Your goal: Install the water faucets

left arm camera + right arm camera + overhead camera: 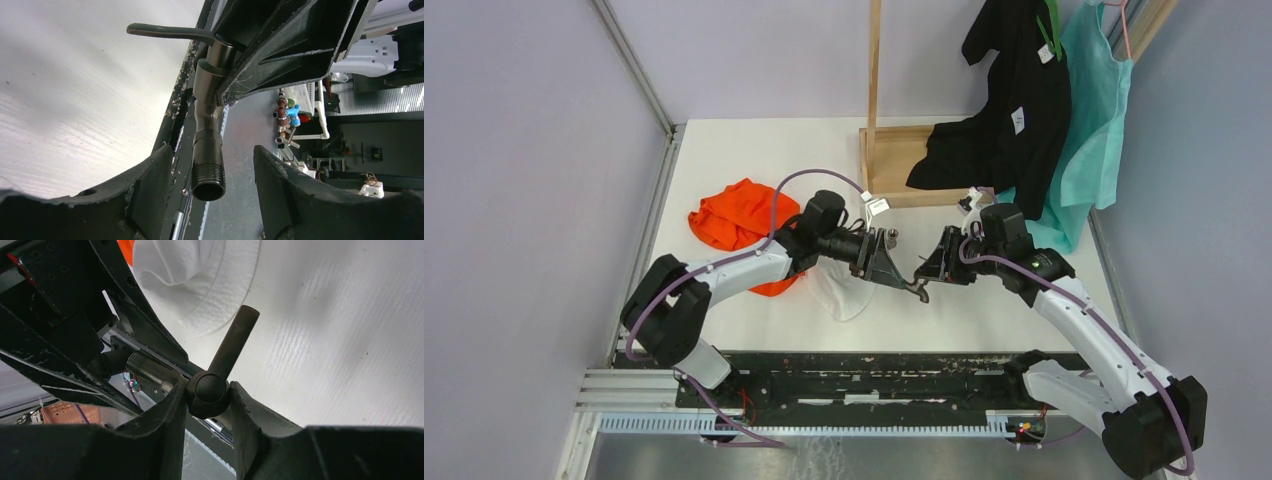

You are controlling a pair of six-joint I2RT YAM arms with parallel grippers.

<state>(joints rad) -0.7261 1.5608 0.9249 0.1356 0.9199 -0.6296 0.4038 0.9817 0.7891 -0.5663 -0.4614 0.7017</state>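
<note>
One water faucet (919, 292), a dark metal tap with a lever handle and a threaded end, hangs above the table between the two arms. My right gripper (929, 272) is shut on its round valve body (207, 389); the lever handle (234, 340) sticks up and to the right past the fingers. The threaded end (208, 176) points into my left gripper (213, 162). Its fingers (155, 175) stand open on either side of the thread, with a gap on both sides and no contact. From above, my left gripper (902, 275) faces the right one tip to tip.
A white cloth (844, 292) lies under the left gripper, and an orange cloth (736, 222) lies further left. A wooden stand (892, 165) with black (1009, 100) and teal (1089, 120) garments rises at the back right. A black rail (874, 365) runs along the near edge.
</note>
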